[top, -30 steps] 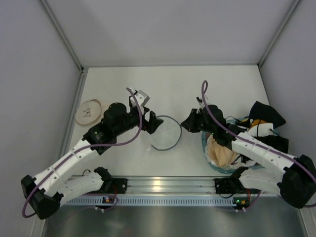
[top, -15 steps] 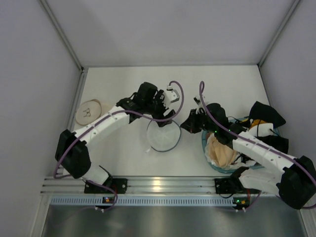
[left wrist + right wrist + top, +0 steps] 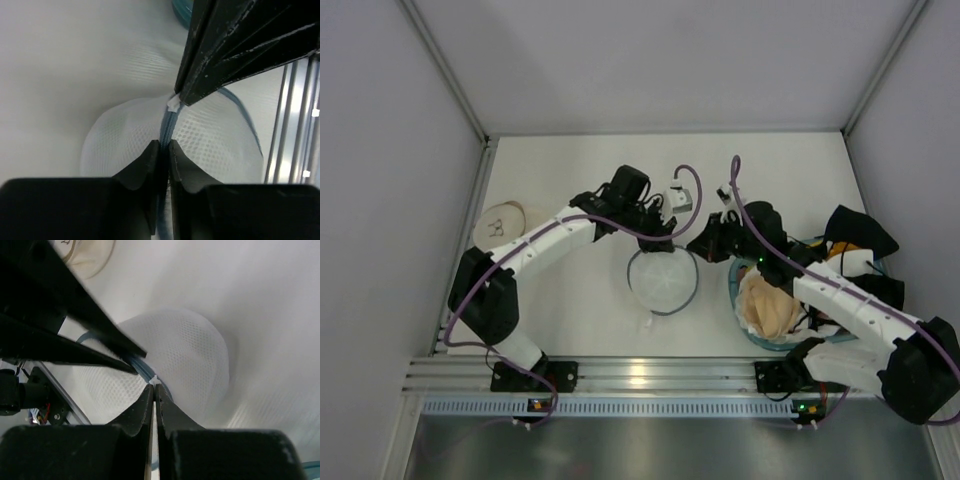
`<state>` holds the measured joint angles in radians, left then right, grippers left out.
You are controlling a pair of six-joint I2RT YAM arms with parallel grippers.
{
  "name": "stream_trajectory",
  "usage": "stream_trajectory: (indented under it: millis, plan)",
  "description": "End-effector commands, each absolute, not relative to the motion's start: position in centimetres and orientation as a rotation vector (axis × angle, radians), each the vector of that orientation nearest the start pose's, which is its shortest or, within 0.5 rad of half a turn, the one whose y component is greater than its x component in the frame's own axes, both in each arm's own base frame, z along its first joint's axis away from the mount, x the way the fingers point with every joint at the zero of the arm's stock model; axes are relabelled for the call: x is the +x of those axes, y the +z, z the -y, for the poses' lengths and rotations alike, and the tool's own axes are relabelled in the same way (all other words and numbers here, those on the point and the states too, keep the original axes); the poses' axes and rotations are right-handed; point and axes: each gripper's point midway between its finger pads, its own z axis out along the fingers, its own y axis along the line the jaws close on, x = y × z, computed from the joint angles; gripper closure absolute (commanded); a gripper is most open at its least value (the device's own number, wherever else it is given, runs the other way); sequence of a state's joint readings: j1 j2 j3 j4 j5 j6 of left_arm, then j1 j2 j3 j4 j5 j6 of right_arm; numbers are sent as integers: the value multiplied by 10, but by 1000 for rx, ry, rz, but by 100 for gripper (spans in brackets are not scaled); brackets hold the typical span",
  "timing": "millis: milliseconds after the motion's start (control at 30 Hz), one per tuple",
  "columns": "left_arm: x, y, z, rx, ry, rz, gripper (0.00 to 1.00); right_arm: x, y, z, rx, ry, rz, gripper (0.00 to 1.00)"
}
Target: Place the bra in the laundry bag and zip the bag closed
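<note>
On table (image 3: 570, 325), laundry bag (image 3: 662, 283) shifted rightward.

translucent white mesh laundry bag (image 3: 662, 280), matt black fingers (image 3: 140, 170), smooth white table (image 3: 560, 320).

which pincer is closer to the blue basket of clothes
right. the right pincer sits just off the left rim of the blue basket. the left pincer is further left, at the far rim of the laundry bag.

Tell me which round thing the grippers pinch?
The laundry bag in the middle: left gripper and right gripper pinch its rim. The beige disc lies alone.
</note>
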<state>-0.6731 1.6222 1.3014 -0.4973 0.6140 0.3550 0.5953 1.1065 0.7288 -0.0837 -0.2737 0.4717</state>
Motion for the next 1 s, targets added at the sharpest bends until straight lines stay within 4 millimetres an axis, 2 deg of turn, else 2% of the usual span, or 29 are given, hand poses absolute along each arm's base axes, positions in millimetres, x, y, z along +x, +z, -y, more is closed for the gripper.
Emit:
stream_trajectory:
  millis: [0,67,100,133,167,200,233,300,333,367,433,467,533,633,667,733,767,800,867,900,967]
  plan:
    - [243,169,327,1420,-1011,-1895,87,272,207,-244,-250,922,-2034,100]
    - [243,173,322,1391,-974,-1905,100,276,207,-237,-204,895,-2039,100]
    - [242,168,317,1347,-955,-1957,100,277,204,-232,-183,871,-2056,100]
    - [258,186,315,1269,-864,-1900,100,279,204,-229,-168,855,-2060,100]
    - [264,191,311,1204,-818,-1887,100,282,202,-225,-142,824,-2065,100]
    - [266,182,304,1082,-801,-1934,100,282,197,-221,-121,808,-2087,100]
    - [283,215,297,947,-728,-1815,100,283,196,-219,-106,800,-2093,100]
    - [291,229,281,723,-729,-1808,100,285,189,-214,-66,784,-2117,100]
    - [286,235,269,648,-736,-1779,100,284,186,-213,-53,783,-2127,100]
    - [294,245,258,548,-704,-1746,100,284,183,-209,-40,773,-2132,100]
    - [291,236,242,403,-702,-1786,100,282,178,-206,-9,764,-2147,100]
    - [290,241,232,307,-706,-1784,100,280,176,-204,1,760,-2149,100]
    - [278,230,227,249,-752,-1810,100,275,171,-203,5,771,-2160,100]
    - [262,222,230,192,-844,-1829,100,271,171,-205,12,801,-2158,100]
    - [257,213,230,189,-850,-1847,100,268,170,-207,3,823,-2160,100]
    - [246,211,235,229,-886,-1847,99,268,172,-211,-11,850,-2142,100]
    - [242,211,237,251,-896,-1846,93,267,171,-214,-30,864,-2145,100]
    - [238,214,238,291,-897,-1835,74,268,172,-215,-63,865,-2137,100]
    - [232,217,238,377,-876,-1832,44,268,177,-222,-152,884,-2118,100]
    - [232,228,238,404,-864,-1812,25,269,183,-226,-193,898,-2091,100]
    - [232,230,236,517,-795,-1802,16,263,191,-236,-325,941,-2047,100]
